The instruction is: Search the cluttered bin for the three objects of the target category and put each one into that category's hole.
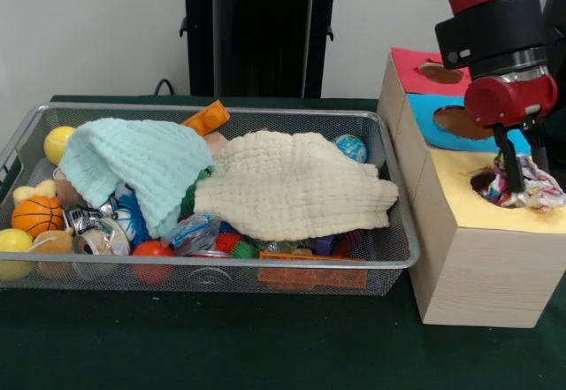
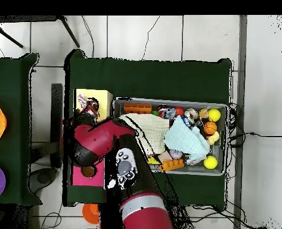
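Observation:
A wooden box stands right of the bin, with a red top [image 1: 416,63], a blue top [image 1: 424,111] and a yellow top [image 1: 460,209], each with a hole. My gripper [image 1: 511,178] hangs over the yellow hole, its thin fingers wide open at a bunched patterned cloth [image 1: 531,188] that sits in and around that hole. In the overhead view the cloth [image 2: 90,108] shows on the yellow top [image 2: 98,95], with my gripper at it. A mint cloth [image 1: 133,164] and a cream cloth [image 1: 292,187] lie over the clutter in the wire bin [image 1: 265,110].
The bin [image 2: 167,100] holds an orange basketball [image 1: 37,215], yellow balls [image 1: 59,142], a red ball [image 1: 152,250], an orange block [image 1: 207,118] and a blue globe ball [image 1: 350,148]. Green cloth covers the table [image 1: 221,346].

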Motion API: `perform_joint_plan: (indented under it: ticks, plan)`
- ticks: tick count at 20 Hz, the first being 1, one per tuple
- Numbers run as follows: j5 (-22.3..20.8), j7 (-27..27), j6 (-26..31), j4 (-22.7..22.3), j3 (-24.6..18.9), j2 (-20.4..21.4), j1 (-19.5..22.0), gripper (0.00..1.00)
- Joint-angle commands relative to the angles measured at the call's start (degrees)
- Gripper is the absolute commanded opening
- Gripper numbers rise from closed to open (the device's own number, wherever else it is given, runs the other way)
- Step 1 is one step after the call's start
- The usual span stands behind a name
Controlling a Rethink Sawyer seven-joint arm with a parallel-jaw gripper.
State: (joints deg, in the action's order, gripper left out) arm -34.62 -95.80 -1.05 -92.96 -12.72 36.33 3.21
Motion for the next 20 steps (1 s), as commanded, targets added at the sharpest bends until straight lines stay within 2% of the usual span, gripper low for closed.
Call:
perform_joint_plan:
  ticks: [1,5,11,20]
  plan:
    - [3.97,-15.75,5.04,14.29,24.98,-16.24,-11.31,1.00]
    - [7.33,-15.03,5.93,16.43,31.31,-19.08,-15.33,1.00]
    - [10.83,-13.11,7.44,18.62,37.05,-22.08,-18.38,1.00]
    - [13.63,-9.96,7.60,19.39,39.67,-24.16,-18.87,1.00]
